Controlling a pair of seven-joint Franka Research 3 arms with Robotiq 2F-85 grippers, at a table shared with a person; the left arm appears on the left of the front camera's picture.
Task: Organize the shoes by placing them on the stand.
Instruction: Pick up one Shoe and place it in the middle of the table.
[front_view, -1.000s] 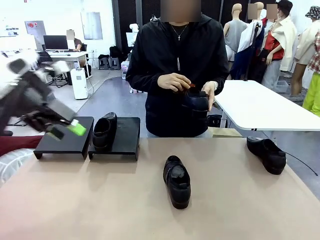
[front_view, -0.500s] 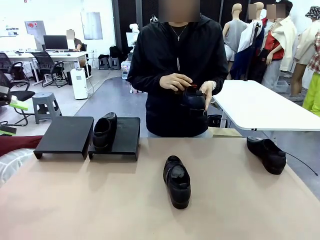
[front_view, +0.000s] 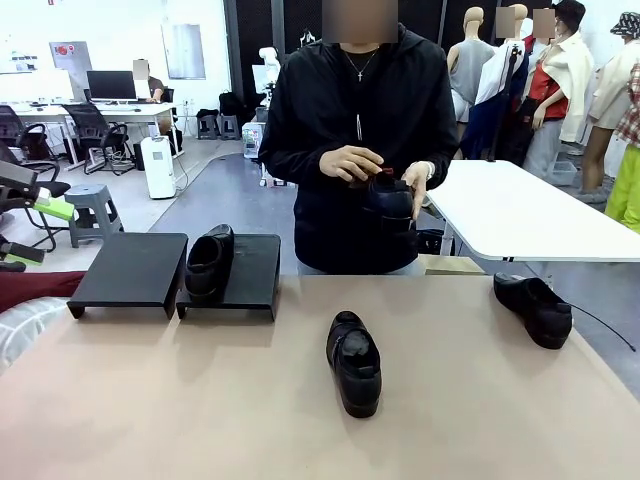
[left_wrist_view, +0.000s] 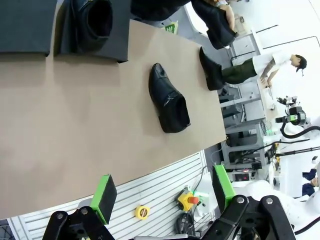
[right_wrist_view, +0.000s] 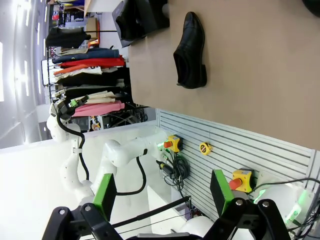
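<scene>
Tan table (front_view: 200, 410) takes up the near part of the front view, and behind it is a large room with office desks.

Nearest, the left gripper (left_wrist_view: 164, 192) has its two green pads wide apart and nothing is between them. In the front view it is at 9 o'clock, at the left side of the table. The right gripper (right_wrist_view: 162, 192) is in the same state: jaws spread, holding nothing.

Four black shoes can be counted. The first shoe (front_view: 353, 362) lies alone in the middle of the table, lengthwise from near to far. At about 2 o'clock from it, well apart, the second shoe (front_view: 533, 309) lies close to the table's right edge.

At about 10 o'clock from the first shoe, two low black stands are side by side near the far edge. The third shoe (front_view: 209, 262) sits on the left part of the right stand (front_view: 255, 272), just beside the left stand (front_view: 130, 268).

Farthest, at 12 o'clock, a person (front_view: 355, 100) in a black jacket stands behind the table and holds the fourth shoe (front_view: 392, 205) with both hands (front_view: 348, 162) in front of the body.
</scene>
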